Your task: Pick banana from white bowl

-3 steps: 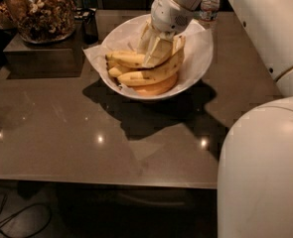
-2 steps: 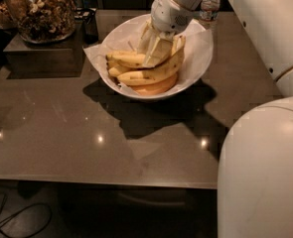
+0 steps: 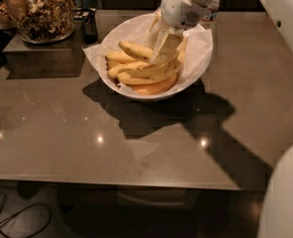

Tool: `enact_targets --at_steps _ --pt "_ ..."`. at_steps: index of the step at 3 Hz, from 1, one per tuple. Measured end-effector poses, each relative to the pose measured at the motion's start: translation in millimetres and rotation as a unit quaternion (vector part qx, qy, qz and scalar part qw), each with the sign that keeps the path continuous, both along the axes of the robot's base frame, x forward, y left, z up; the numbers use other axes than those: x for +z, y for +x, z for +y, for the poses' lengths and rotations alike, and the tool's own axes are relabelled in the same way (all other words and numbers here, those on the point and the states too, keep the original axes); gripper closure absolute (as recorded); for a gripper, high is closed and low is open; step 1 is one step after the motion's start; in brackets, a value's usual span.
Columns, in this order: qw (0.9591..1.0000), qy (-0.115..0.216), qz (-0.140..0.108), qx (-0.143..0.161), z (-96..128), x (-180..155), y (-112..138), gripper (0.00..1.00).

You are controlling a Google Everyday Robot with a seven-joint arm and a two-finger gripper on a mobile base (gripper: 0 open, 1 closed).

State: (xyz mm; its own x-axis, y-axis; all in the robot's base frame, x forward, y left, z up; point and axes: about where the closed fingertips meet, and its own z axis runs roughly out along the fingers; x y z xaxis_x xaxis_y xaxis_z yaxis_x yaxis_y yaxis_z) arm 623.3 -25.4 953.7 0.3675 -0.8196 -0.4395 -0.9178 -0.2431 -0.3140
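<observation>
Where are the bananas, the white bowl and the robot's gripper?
bananas point(image 3: 145, 75): camera view, yellow peel of the front one.
white bowl point(image 3: 191, 80): camera view, its right wall.
gripper point(image 3: 162, 53): camera view, its tip, down in the bowl among the bananas.

Kitchen-like counter point(image 3: 86, 143): snack jar point(image 3: 39, 11), bananas point(image 3: 141, 72) in white bowl point(image 3: 199, 58) beneath the hand point(image 3: 162, 51)

Dim warm light; hard shadow from claw point(image 3: 162, 47) in white bowl point(image 3: 136, 93)
</observation>
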Motion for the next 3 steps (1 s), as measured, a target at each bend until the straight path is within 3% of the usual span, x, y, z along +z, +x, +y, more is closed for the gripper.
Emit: enact_targets --at_steps 1,2,3 --pt "0.9979 0.016 -0.055 -0.03 -7 36 -40 1.0" --pt "0.9908 0.046 -0.111 -0.063 -7 73 -98 1.0" --pt "0.9824 0.073 -0.138 -0.102 -5 82 -150 1.0"
